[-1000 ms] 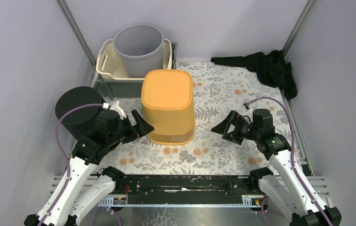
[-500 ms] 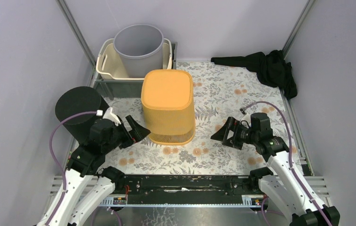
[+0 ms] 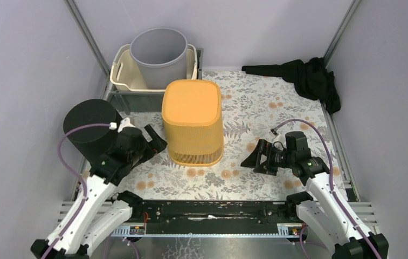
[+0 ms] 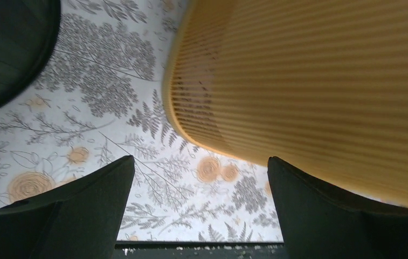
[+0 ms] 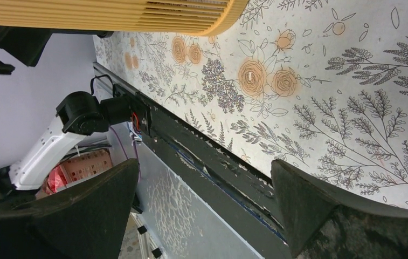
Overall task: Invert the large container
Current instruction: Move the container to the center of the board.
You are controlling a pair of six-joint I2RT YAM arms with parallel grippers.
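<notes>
- Where the top cam looks down on it, the large orange container (image 3: 192,123) stands mid-mat, closed face up and wider ribbed rim down on the floral mat (image 3: 255,102).
- Left gripper (image 3: 156,141): jaws spread wide, nothing between them, just left of the container's lower wall. Contact or not, can't tell from above.
- Left wrist cam adds detail: both fingers (image 4: 83,210) are bare w/ only mat between the tips. The slatted wall fills the upper right, close ahead.
- Same cam catches the edge of the black cylinder (image 4: 7,48) at upper left. From the top it sits by the left wall, beside the left arm.
- Right gripper (image 3: 255,157): also wide open and empty, low over the mat, right of the container and clearly apart from it.
- Right wrist cam is rolled sideways. It gets only the container's bottom rim at its top edge, plus the black rail (image 5: 207,156) along the table's near edge.
- Only the top cam shows the back: grey bin (image 3: 159,51) sitting in a beige tub (image 3: 119,75) at back left, black cloth (image 3: 309,75) heaped at back right.
</notes>
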